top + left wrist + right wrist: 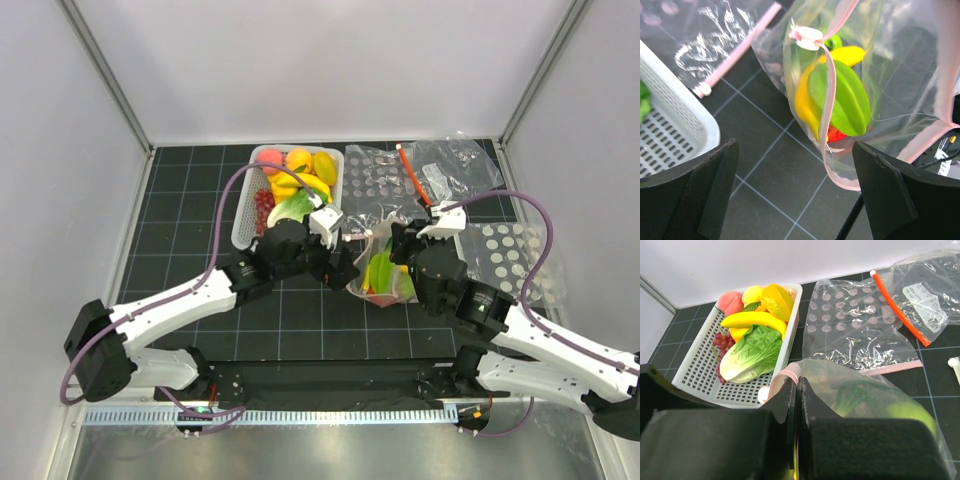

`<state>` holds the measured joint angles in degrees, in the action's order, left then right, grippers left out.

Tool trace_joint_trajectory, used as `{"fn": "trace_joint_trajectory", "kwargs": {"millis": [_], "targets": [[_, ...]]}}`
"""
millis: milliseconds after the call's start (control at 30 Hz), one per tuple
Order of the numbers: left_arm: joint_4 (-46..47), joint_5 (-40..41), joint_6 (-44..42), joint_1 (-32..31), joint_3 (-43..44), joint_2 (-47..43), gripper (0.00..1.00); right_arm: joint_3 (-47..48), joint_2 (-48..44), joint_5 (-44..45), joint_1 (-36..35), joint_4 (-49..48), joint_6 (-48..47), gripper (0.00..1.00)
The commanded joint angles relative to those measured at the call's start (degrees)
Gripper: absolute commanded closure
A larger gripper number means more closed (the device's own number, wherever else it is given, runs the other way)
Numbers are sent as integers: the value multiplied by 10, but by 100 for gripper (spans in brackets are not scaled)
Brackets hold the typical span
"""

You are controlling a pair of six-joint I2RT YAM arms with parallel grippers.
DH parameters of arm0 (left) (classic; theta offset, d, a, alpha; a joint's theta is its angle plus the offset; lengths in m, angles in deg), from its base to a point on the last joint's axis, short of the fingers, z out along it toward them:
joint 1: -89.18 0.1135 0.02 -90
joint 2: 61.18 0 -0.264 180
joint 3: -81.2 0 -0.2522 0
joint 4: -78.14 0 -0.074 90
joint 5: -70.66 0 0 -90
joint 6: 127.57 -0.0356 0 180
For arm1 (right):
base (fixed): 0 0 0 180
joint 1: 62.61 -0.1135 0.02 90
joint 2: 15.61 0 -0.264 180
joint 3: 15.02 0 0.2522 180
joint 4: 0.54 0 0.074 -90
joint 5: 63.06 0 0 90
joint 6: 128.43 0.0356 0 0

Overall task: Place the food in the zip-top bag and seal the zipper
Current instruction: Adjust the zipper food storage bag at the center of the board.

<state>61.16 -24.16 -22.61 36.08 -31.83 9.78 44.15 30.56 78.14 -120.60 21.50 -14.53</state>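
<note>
The black gridded table (190, 190) carries a white mesh basket (243, 212) at the far centre. The basket holds lettuce (752, 352), bananas (752, 320), grapes (721, 342) and a peach (730, 300).

The zip-top bag (385, 272) is just near and right of the basket, between the two grippers. Inside it are a yellow banana (802, 105), a green piece (845, 100) and a red piece (836, 135).

Two other clear bags lie flat at the far right. One has an orange-red strip (897, 307).

The left gripper (795, 147) is on the bag's left. Its fingers are spread wide with the bag's edge between them.

The right gripper (796, 390) has its fingers pressed together, pinching the bag's mouth at the zipper (827, 110). The zipper hangs curved and parted. Its white slider (807, 37) sits at the strip's upper end.
</note>
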Motion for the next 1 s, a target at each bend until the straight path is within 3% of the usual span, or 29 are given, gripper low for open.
{"fn": "trace_joint_trajectory", "kwargs": {"millis": [0,67,167,200,267,300,333,433,533,600,700,833,967], "targets": [[14,-30,16,-2,29,31,5,8,7,-11,1,-41,-4,99],[15,-34,21,-1,38,45,10,7,8,-31,1,-47,-11,99],[13,-46,23,-1,48,62,35,7,15,-65,1,-54,-15,99],[12,-48,22,-1,51,67,52,9,22,-74,1,-54,-15,99],[12,-47,21,-1,52,66,71,14,30,-96,1,-54,-17,99],[7,-42,22,-1,52,64,91,16,34,-106,2,-54,-20,99],[4,-28,23,-1,52,58,100,18,41,-115,1,-55,-25,99],[-7,42,35,5,38,30,100,29,60,-201,1,-53,-54,99],[-7,71,80,47,17,6,100,42,83,-305,0,-51,-73,84],[1,26,118,81,4,-6,100,48,105,-336,0,-51,-78,74],[30,-24,152,134,-35,-29,100,51,110,-322,0,-46,-78,57],[49,-22,148,136,-43,-47,100,36,88,-312,0,-51,-76,38],[48,-26,144,136,-42,-48,100,35,83,-311,0,-55,-75,37]]}}
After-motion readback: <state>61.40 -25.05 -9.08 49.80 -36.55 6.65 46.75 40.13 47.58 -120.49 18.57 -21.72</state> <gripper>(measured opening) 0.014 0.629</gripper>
